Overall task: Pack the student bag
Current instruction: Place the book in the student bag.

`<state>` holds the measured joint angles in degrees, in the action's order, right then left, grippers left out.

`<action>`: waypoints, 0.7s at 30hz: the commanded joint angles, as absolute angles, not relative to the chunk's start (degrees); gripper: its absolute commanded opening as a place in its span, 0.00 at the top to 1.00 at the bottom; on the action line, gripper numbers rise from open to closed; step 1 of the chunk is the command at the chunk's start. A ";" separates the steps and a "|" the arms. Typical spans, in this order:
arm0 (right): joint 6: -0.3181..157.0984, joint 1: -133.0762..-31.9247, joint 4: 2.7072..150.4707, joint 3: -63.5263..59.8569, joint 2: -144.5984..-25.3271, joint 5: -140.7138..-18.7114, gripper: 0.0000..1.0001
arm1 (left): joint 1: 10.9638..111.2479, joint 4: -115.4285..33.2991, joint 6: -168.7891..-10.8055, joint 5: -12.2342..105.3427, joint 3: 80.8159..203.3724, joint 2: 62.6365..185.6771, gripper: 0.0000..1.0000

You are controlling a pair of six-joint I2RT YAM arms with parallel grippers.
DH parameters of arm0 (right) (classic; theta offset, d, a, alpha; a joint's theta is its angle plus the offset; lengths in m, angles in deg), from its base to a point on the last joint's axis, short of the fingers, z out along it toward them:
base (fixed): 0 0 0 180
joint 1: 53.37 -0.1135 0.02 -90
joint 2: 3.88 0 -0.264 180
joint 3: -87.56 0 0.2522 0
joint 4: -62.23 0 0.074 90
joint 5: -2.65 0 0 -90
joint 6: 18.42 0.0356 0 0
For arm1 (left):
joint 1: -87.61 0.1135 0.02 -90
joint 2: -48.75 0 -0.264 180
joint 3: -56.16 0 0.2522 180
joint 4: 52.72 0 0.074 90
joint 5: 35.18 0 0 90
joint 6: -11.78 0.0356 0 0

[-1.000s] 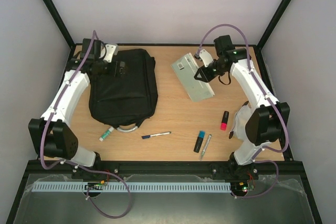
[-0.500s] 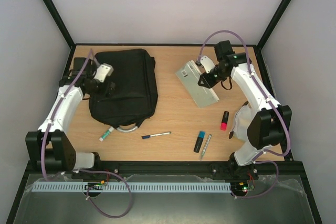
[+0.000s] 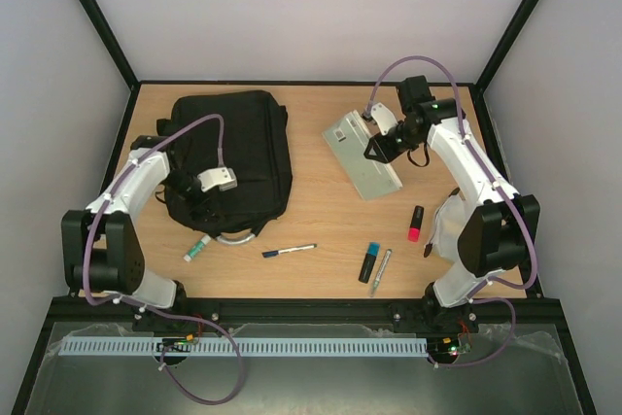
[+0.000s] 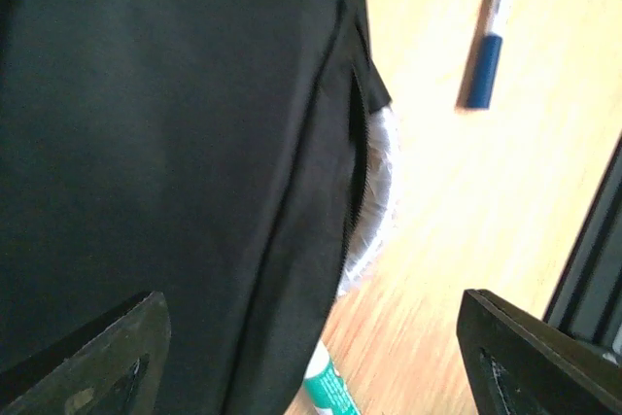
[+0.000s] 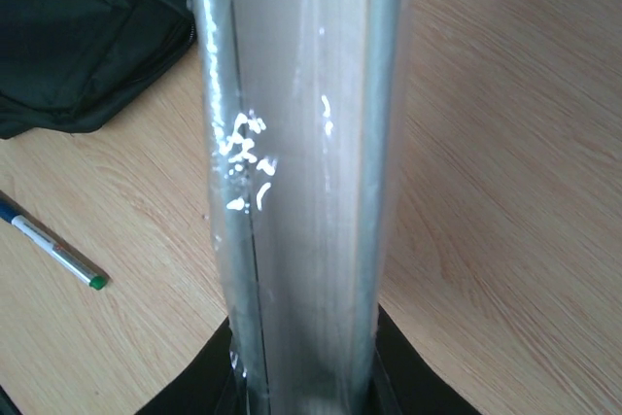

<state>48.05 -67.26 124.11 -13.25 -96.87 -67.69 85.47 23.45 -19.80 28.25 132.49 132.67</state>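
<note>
Stationery lay nearest the arm bases, five loose pieces on the wooden table (image 3: 321,211): one silver pen (image 3: 381,271), one blue highlighter (image 3: 369,261), one blue-capped pen (image 3: 289,250), one green-and-white stick (image 3: 197,248) and one red-and-black marker (image 3: 415,224).

One student bag (image 3: 243,143), black, lay flat on the left half of the table, its near edge just beside the stick. Its long axis ran near to far, slightly tilted. The grey-white loop handle (image 3: 236,237) sat at the near end, so the bag's top pointed toward the arm bases.

Left gripper (image 3: 199,206) hung over the bag's near left corner with jaws spread wide and nothing between them. Whether it touched the fabric could not be told.

Farther back, right of centre, was one wrapped grey book (image 3: 364,153), its long axis also roughly near to far. Right gripper (image 3: 381,146) was at the book's right edge, jaws clamped on it.
</note>
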 commanded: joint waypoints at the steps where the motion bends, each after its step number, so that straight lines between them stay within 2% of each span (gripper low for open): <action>1: 48.28 -67.33 123.12 -13.07 -94.10 -63.47 0.99 | 84.95 30.02 -11.49 29.97 132.76 136.44 0.16; 5: 48.80 -67.35 122.97 -12.53 -94.09 -63.02 0.99 | 84.13 25.39 -13.13 31.08 132.77 137.70 0.19; 12: 49.07 -67.30 122.84 -12.06 -93.98 -63.35 0.99 | 81.38 16.42 -15.06 34.60 131.37 139.75 0.32; 21: 49.16 -67.36 122.78 -11.51 -93.75 -63.96 0.99 | 77.43 12.83 -12.07 36.54 128.47 141.26 0.42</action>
<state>48.72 -67.26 124.09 -11.37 -96.87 -66.36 79.18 14.25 -14.80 35.37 130.46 141.13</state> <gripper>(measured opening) 0.206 0.584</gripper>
